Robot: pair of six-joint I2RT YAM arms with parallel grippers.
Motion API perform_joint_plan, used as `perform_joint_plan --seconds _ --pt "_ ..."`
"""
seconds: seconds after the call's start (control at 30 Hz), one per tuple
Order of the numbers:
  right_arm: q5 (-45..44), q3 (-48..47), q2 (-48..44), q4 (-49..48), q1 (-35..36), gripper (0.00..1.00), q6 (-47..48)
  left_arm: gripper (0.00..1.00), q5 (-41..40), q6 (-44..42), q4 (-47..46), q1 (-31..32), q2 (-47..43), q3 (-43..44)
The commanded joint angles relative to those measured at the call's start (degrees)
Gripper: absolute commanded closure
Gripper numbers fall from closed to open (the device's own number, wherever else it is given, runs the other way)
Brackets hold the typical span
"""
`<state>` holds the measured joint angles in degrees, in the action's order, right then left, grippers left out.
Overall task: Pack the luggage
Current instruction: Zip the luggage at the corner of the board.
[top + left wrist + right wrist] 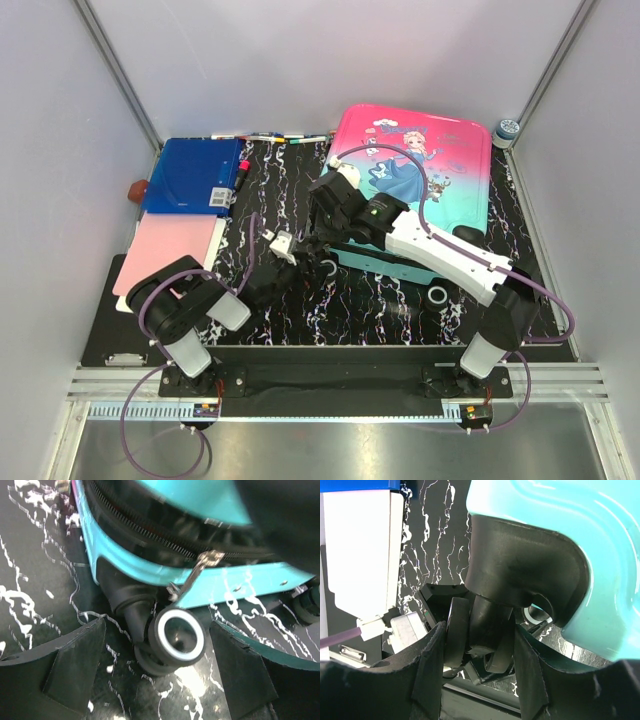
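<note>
The luggage (pixel 420 160) lies flat and zipped at the back right, its pink-to-teal shell with the princess print facing up. My right gripper (pixel 325 240) reaches to its near-left corner. In the right wrist view the right gripper (pixel 479 675) is shut on a black double wheel (pixel 490 630) under the teal shell (pixel 560 530). My left gripper (pixel 160 675) comes in low from the left and stands open, its fingers either side of another wheel (pixel 177 637) without touching it. A zipper pull (pixel 200 570) hangs just above that wheel.
A blue folder (pixel 190 175) lies at the back left with a red-capped marker (pixel 241 175) beside it, and a pink sheet (pixel 170 250) lies in front. Several markers (pixel 270 137) line the back edge. A tape roll (pixel 507 130) sits beyond the suitcase's far right corner.
</note>
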<state>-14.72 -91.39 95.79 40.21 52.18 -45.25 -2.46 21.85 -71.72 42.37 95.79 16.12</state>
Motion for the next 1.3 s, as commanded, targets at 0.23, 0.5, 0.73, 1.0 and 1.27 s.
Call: perform_joint_plan --seconds 0.23,0.5,0.73,1.0,1.27 --pt "8.04 -4.23 -3.85 -19.73 0.55 1.00 1.57 0.11 -7.20 -4.00 -19.07 1.75 1.94 5.59" --pt "8.39 -2.30 -5.17 -20.61 0.20 1.00 1.22 0.12 -10.99 -4.71 -19.86 1.84 3.26 6.91" --pt "8.22 -0.63 -6.58 -21.31 0.20 1.00 1.04 0.33 -11.60 -5.67 -19.86 1.84 3.70 8.75" --pt "7.95 0.51 -7.46 -21.49 0.11 1.00 0.70 0.55 -11.43 -6.11 -19.68 1.84 4.14 9.72" --pt "7.43 2.27 -8.42 -21.57 0.11 1.00 0.34 0.87 -11.43 -5.94 -21.17 1.84 3.97 9.90"
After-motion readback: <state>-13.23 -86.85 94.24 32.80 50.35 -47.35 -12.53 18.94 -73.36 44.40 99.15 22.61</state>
